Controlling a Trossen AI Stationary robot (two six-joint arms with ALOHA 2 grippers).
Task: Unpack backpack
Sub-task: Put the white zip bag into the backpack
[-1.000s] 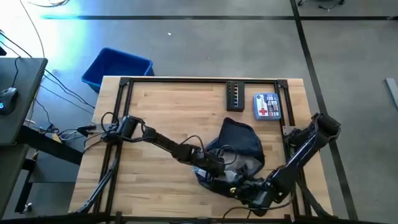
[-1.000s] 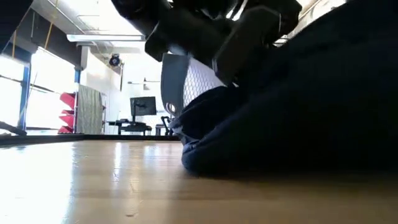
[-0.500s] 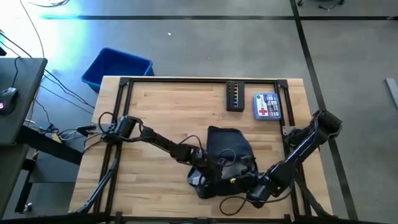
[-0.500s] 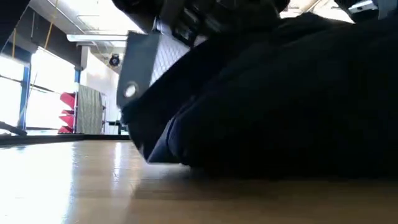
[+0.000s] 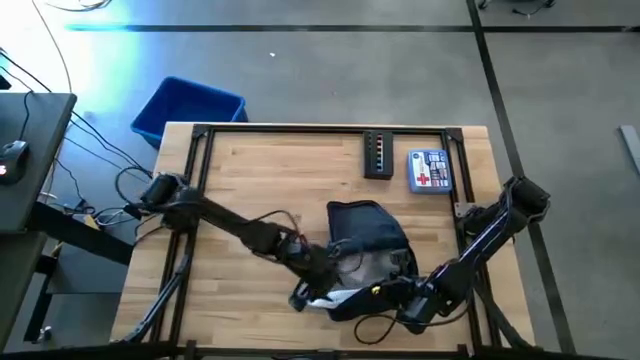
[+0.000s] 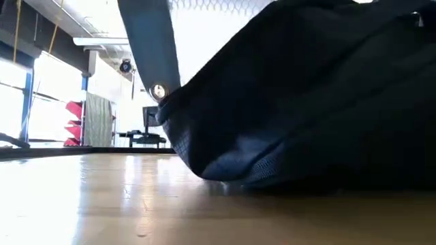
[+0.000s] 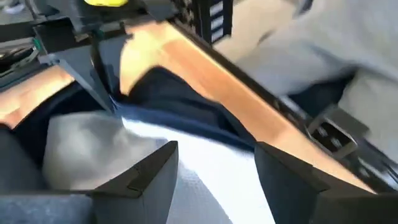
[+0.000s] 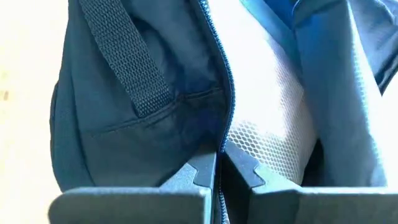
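Observation:
The dark navy backpack (image 5: 370, 235) lies on the wooden table right of the middle, its opening toward the near edge, showing a pale lining. In the low view the backpack (image 6: 306, 102) rests on the tabletop by its underside. My left gripper (image 5: 303, 293) is at the near left of the opening, open at the backpack's white mesh. A grey-blue band with a snap (image 6: 151, 54) shows in the low view. My right gripper (image 5: 405, 295) sits at the opening's near right, shut on the backpack's zipper edge. My left gripper holds nothing between its two fingers (image 7: 155, 171), which stand wide apart. The fingers come low and slanting from the table's left. The mesh runs from them toward the backpack's opening. My right gripper pinches the backpack's zipper edge (image 8: 219, 140) at the opening between its two fingers (image 8: 198, 168), which are nearly together. The fingers come low from the near right. The webbing strap (image 8: 124, 62) lies beside the hold, and the backpack's body stays on the table.
A black box with coloured lights (image 5: 378, 155) and a white-and-blue first-aid box (image 5: 429, 170) lie at the far right of the table. A bright blue bin (image 5: 188, 108) stands on the floor beyond the far left corner. Bare wood (image 5: 240, 170) spreads at the left.
My left gripper has drawn back from the backpack's opening toward the table's left and near edge. My right gripper has shifted slightly toward the far edge with the zipper edge. The backpack has shifted and changed shape.

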